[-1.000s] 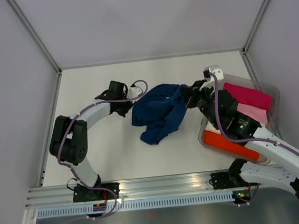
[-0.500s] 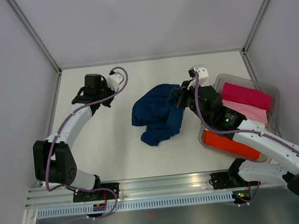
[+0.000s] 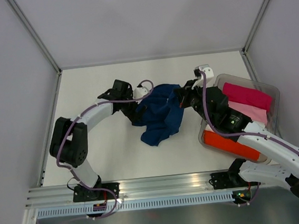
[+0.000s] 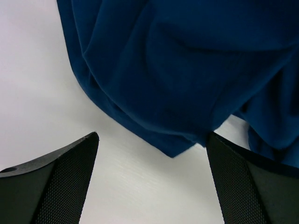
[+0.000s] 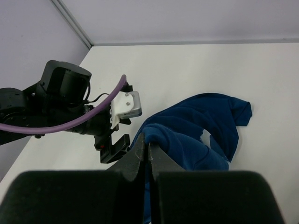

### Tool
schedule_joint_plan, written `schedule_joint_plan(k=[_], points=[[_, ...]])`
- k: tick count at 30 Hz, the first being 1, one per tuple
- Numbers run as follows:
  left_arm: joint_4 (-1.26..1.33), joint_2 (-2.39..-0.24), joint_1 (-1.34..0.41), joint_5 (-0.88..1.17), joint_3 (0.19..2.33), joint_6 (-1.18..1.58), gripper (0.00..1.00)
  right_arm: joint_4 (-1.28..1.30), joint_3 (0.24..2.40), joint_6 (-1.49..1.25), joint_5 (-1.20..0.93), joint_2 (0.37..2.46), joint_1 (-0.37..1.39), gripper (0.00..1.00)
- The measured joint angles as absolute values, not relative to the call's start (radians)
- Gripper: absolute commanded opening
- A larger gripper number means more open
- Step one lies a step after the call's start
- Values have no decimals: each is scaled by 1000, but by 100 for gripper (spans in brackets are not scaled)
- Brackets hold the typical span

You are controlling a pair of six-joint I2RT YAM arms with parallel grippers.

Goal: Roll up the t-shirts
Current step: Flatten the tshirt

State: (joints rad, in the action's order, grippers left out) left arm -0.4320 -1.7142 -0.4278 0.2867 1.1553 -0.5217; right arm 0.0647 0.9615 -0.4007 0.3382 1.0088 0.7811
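While apart beside one navy tee (image 3: 158,116), left fingers (image 4: 51,186); right fingers (image 5: 133,163) tight on it; four tees (image 3: 246,96) in bin (image 3: 252,82).

T-shirt (image 3: 158,117) between left end effector (image 3: 137,111) and right end effector (image 3: 182,96); bin (image 3: 272,92) rightmost.

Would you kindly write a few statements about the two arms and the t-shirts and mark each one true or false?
1. The left gripper stands open at the edge of the navy tee. True.
2. The right gripper is open and clear of the navy tee. False: it is shut on a fold of it.
3. The navy tee lies crumpled on the table, not rolled. True.
4. The orange-red tee lies spread on the table beside the left arm. False: it sits in the clear bin on the right, with the magenta tee, the pale pink tee and the white tee.
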Motion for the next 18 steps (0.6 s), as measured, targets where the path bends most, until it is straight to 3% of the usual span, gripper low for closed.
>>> schedule_joint_plan(k=[3, 4, 6, 7, 8, 15, 18], points=[[-427, -1789, -435, 270, 1203, -521, 94, 68, 962, -401, 338, 1009, 781, 0], [-428, -1815, -439, 261, 1217, -518, 76, 68, 962, -401, 338, 1009, 781, 0], [-427, -1863, -441, 239, 1240, -498, 51, 68, 962, -401, 339, 1009, 781, 0], [-428, -1882, -443, 229, 1251, -489, 15, 68, 962, -401, 340, 1009, 781, 0], [-428, -1893, -445, 216, 1258, -474, 3, 68, 962, -400, 342, 1009, 781, 0], [-402, -1879, -444, 70, 1301, -447, 2, 64, 992, -374, 339, 1074, 753, 0], [-403, -1834, -432, -38, 1357, -447, 2, 86, 1131, -358, 291, 1209, 680, 0]])
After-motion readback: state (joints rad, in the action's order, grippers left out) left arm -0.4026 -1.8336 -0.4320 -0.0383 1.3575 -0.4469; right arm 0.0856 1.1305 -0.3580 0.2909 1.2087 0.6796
